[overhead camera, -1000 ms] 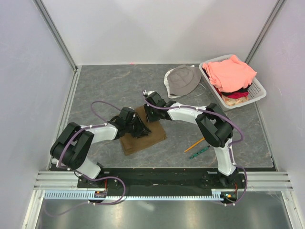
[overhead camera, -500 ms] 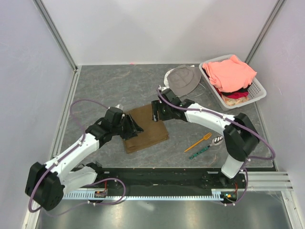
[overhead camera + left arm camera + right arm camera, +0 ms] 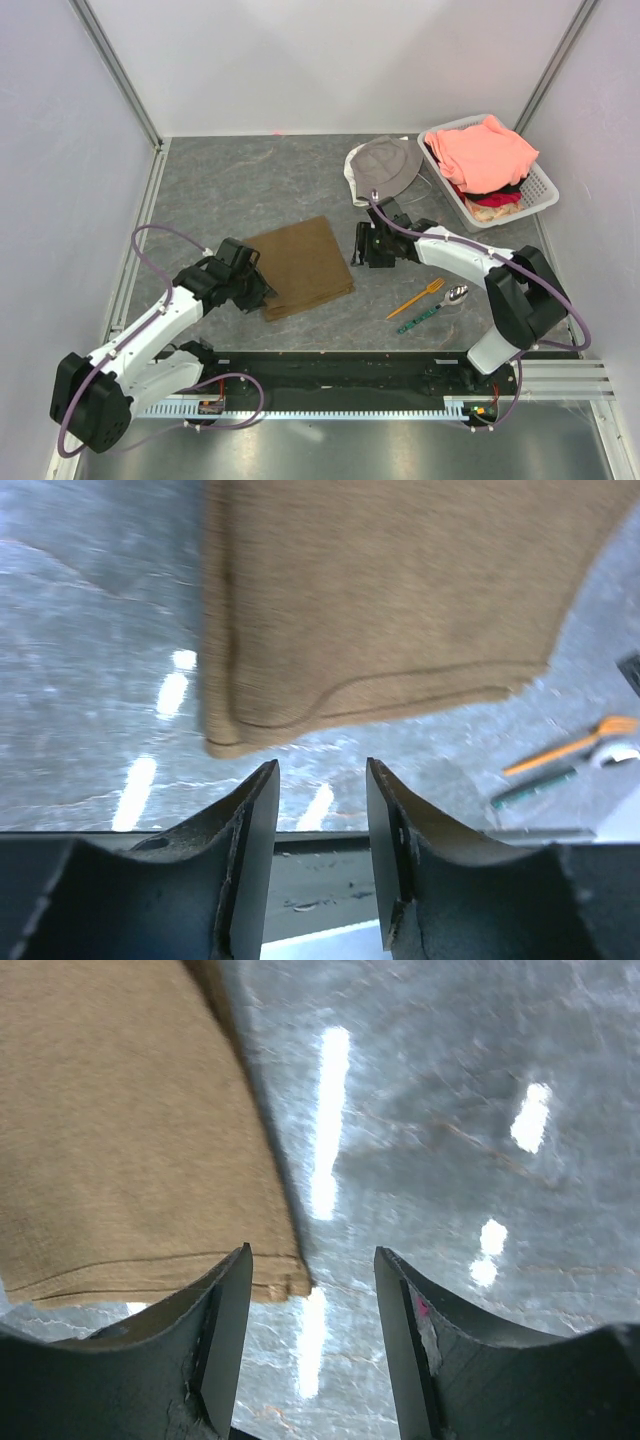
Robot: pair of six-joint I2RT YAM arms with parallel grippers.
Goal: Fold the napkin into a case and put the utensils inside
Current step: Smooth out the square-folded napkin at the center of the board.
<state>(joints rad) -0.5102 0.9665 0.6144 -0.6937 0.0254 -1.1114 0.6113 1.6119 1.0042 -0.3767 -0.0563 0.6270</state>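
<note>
Two pincers are hovering spread, gripping nothing. The left pincer (image 3: 320, 766) is sitting just off the near-left corner of the one brown napkin (image 3: 300, 263), and the right pincer (image 3: 313, 1251) is sitting just beside its right edge. That napkin is lying flat on the grey counter (image 3: 220, 180), folded in layers. Two utensils, one orange fork (image 3: 414, 299) and one green-handled spoon (image 3: 432, 309), are lying side by side to its right, apart from it. One grey hat (image 3: 385, 165) and one white basket (image 3: 543, 188) of pink clothes (image 3: 485, 150) are resting at the far right.
</note>
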